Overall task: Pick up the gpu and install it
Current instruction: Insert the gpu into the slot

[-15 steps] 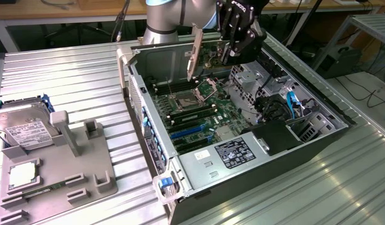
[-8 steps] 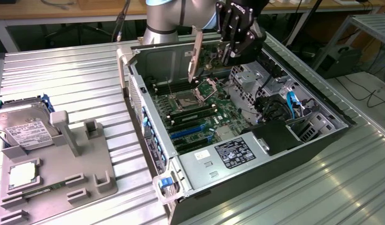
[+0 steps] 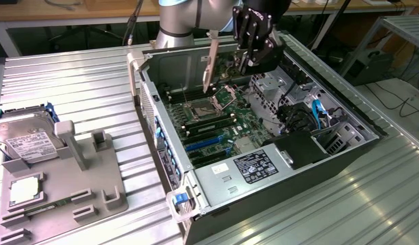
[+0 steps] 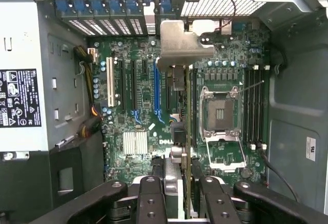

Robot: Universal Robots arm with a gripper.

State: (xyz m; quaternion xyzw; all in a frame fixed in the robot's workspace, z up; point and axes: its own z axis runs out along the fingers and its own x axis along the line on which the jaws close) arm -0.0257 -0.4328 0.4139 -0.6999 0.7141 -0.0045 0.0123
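We see the end effector [image 3: 250, 61] up over the open computer case [image 3: 175, 64], and it is pinching the gpu [image 3: 210, 64]. The gpu hangs in the air above the green board [image 3: 223, 127] that lies inside the case, and it is not sitting in any slot. The exterior view gives us the gpu's shiny metal end standing almost upright, turned toward the case wall with the blue clips [image 3: 160, 138]. That view also gives us the grey robot arm [image 3: 175, 20] behind the case, the ribbed tabletop [image 3: 80, 87] under the case, and a hard drive [image 3: 29, 143] resting on a grey holder [image 3: 93, 173] outside the case, well apart from it. The wrist view looks down into the computer case [image 4: 294, 106]. There we see the end effector [image 4: 180, 201] with a black finger [image 4: 148, 198] on each side of the gpu [image 4: 179, 42], whose thin edge crosses the green board [image 4: 138, 106] between a long blue slot [image 4: 156, 88] and the square chip socket [image 4: 220, 114]. The power box [image 4: 20, 98] with its black label sits inside the case against one wall.
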